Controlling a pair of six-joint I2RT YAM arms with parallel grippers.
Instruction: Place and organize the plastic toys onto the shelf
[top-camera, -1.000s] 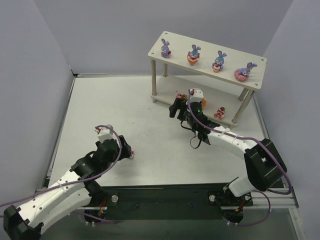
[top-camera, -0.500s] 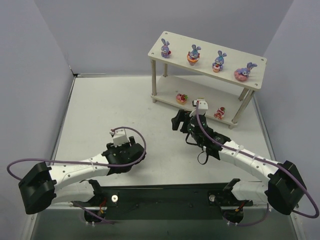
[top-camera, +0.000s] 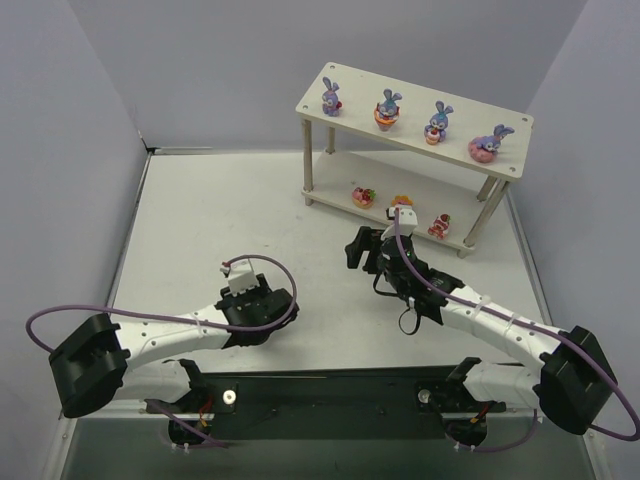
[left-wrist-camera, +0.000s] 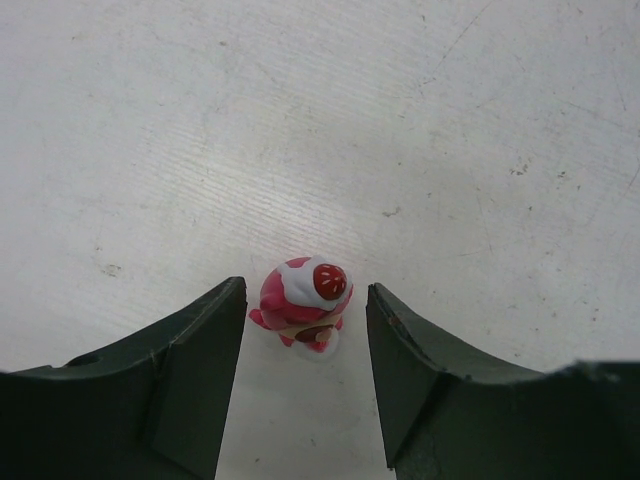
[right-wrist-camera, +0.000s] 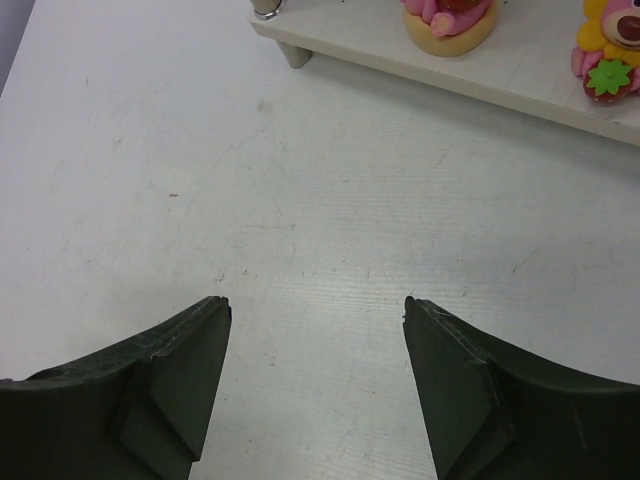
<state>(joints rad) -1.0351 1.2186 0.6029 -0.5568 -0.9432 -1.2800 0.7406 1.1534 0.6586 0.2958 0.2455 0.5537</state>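
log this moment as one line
left gripper: open, straddling pink-and-red toy on table | toy: not yet gripped | right gripper: open, empty, facing shelf

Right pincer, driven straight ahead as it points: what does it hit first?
Likely the front edge of the pale wooden shelf's lower board, beside the pink plastic toy on its tan base; only white table before that.

Left arm (top-camera: 160, 335) and right arm (top-camera: 500, 325) share white links, black joints, purple cables (top-camera: 62, 310) and dark claw fingers (left-wrist-camera: 190, 390).
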